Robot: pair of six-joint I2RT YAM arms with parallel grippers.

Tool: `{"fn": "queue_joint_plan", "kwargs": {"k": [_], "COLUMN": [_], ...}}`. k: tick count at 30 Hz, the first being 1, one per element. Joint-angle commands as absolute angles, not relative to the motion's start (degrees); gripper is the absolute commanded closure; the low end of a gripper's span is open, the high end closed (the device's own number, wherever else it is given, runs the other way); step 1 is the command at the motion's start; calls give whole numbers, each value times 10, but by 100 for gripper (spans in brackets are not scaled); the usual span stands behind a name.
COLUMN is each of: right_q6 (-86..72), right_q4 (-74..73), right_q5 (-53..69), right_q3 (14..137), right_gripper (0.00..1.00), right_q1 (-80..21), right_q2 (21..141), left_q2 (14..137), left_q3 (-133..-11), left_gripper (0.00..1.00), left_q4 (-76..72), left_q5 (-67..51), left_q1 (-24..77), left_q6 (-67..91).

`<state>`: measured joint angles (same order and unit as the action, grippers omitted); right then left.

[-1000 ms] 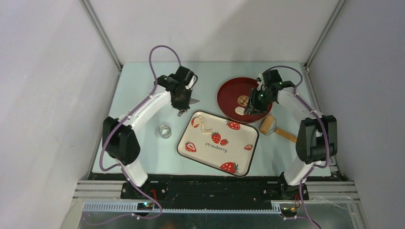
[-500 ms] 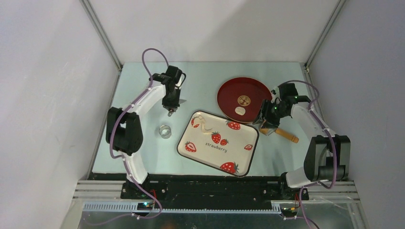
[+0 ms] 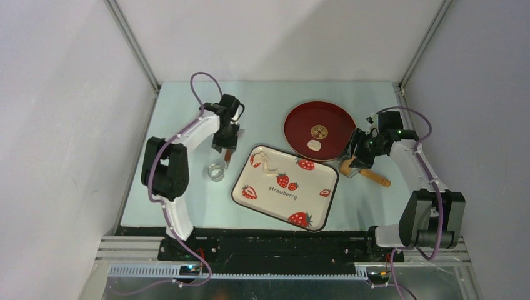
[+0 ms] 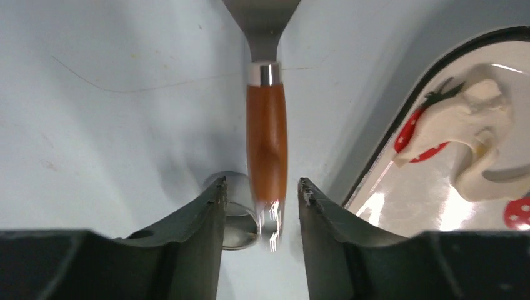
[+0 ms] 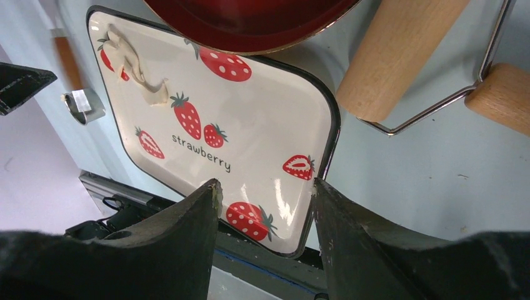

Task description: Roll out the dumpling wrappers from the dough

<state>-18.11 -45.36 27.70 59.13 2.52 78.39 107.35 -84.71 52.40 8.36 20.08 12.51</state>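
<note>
The dough point(image 3: 269, 165), a ragged pale scrap, lies in the far-left corner of the strawberry tray point(image 3: 312, 195). One small round wrapper point(image 3: 314, 145) sits on the red plate point(image 3: 299, 119) just beyond. The left gripper point(image 4: 262, 182) stands apart around a wooden-handled scraper point(image 4: 267, 137), gaps either side, near a metal ring point(image 3: 216, 172). The right gripper point(image 5: 265, 184) is spread and empty by the rolling pin point(image 3: 365, 173).

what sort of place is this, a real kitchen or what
Probably a robot test cell, not a kitchen: a pale blue table boxed in by plain grey wall panels, holding staged props such as a strawberry-print rectangular tray and a wooden dough roller.
</note>
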Motion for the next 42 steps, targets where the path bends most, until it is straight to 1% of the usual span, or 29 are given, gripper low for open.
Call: {"fn": "queue_joint_plan", "kwargs": {"k": [1,2,5,9,13,14,15,16,17,18,20,23,28,31,32,34,35,36,37,38,39,40,41,42], "right_q6": [-174,-174,-174,-172,-168,-164,-157,-154,-152,-151,-150,-151,-156,-164,-166,-165,-164,-158,-154,-146,-141,-127,-119,-97], "right_q4": [-451,-450,-450,-449,-447,-447,-446,-441,-436,-428,-414,-394,-329,-263,-241,-164,-106,-75,0,40,124,169,253,294], "right_q5": [288,288,286,283,282,281,278,275,267,264,255,240,203,152,126,85,69,40,26,-7,-22,-47,-55,-67], "right_q3": [592,592,592,592,592,592,590,589,583,580,569,551,504,451,416,351,325,272,244,186,157,98,73,29], "right_gripper": [39,38,35,30,24,20,18,12,9,4,1,1,1,1,0,1,1,1,1,1,1,1,0,1], "right_q1": [26,26,26,27,28,27,27,27,27,28,28,29,32,33,33,33,33,33,32,32,32,32,31,31], "right_q2": [761,760,755,745,736,733,723,717,700,691,663,626,563,502,470,418,398,364,348,321,311,301,302,319], "left_q2": [1007,1003,979,943,898,886,860,844,809,775,724,660,537,485,456,407,372,355,326,317,310,314,333,350], "left_q3": [-843,-844,-846,-835,-800,-777,-762,-727,-709,-671,-624,-577,-505,-462,-431,-369,-319,-289,-228,-200,-150,-131,-104,-95], "left_gripper": [47,43,36,25,16,14,10,7,3,1,1,0,0,0,0,0,0,0,0,0,0,0,0,0], "left_q4": [487,480,465,435,387,360,343,302,282,241,195,169,151,115,101,38,-23,-58,-136,-217,-254,-313,-335,-369], "left_q5": [42,32,-11,-39,-90,-101,-127,-140,-167,-178,-201,-186,-78,-22,6,52,79,90,107,116,135,146,168,178], "left_q1": [202,202,200,198,178,171,157,148,130,109,80,51,36,36,36,36,37,36,36,37,36,36,37,37], "left_q6": [142,146,158,179,207,213,227,234,251,258,277,276,232,176,157,133,124,99,83,50,38,21,17,11]}}
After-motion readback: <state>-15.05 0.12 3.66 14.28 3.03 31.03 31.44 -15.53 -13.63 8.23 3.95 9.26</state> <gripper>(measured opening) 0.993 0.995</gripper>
